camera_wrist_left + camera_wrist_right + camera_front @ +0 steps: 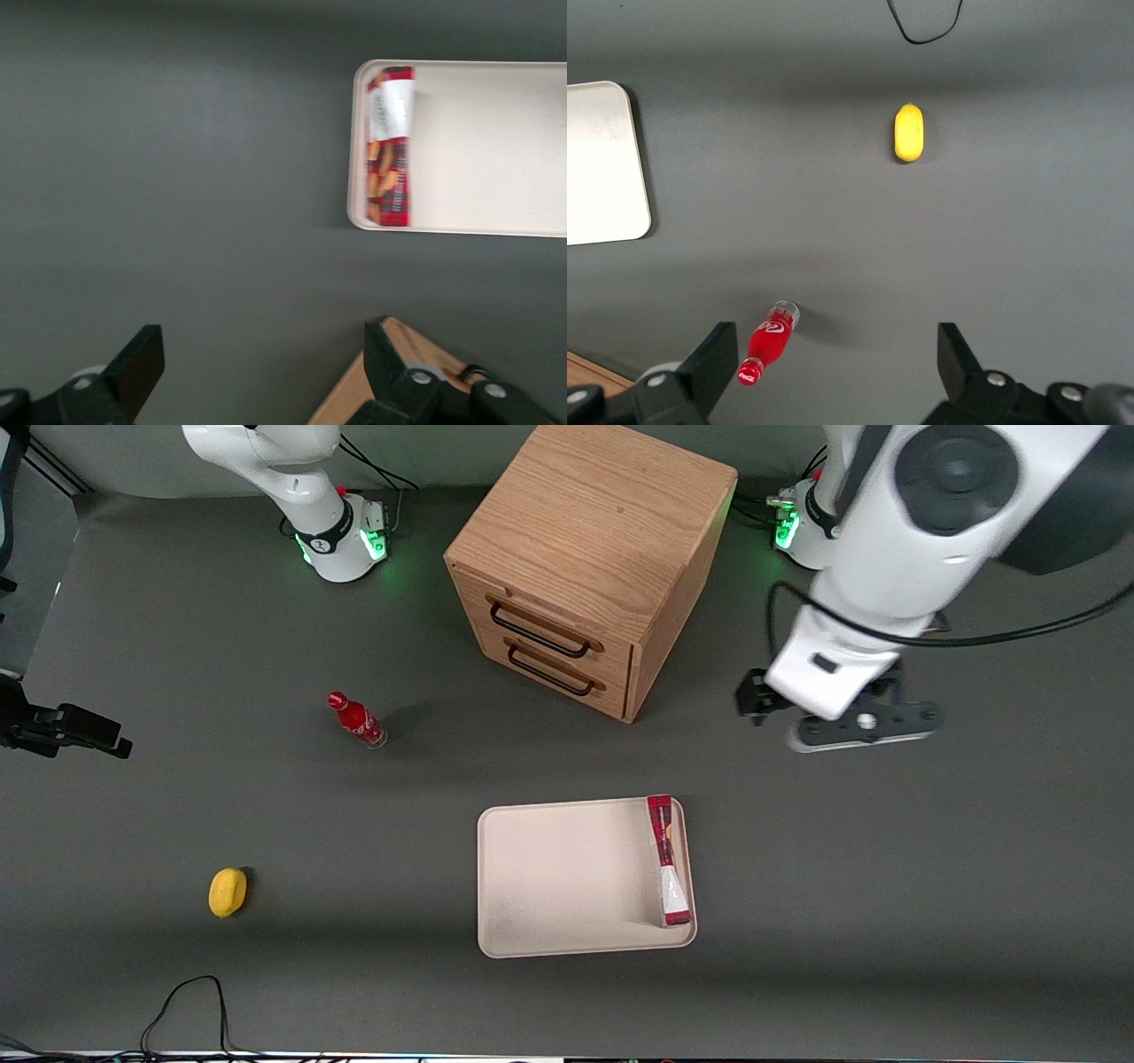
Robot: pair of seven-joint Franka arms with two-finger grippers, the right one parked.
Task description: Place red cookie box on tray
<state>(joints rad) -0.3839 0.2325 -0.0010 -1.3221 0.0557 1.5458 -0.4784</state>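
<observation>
The red cookie box point(666, 859) point(392, 146) lies flat in the cream tray point(558, 877) point(496, 150), along the tray's rim toward the working arm's end of the table. My left gripper point(846, 724) point(266, 363) hangs above bare table, farther from the front camera than the tray and beside the wooden cabinet. It is open, with grey table and a corner of the cabinet showing between its fingers. Nothing touches the box.
A wooden two-drawer cabinet point(585, 558) point(345, 403) stands at the middle back. Toward the parked arm's end stand a small red bottle point(356, 720) point(769, 343) and a yellow lemon point(227, 892) point(909, 132). A black cable point(190, 1001) loops near the front edge.
</observation>
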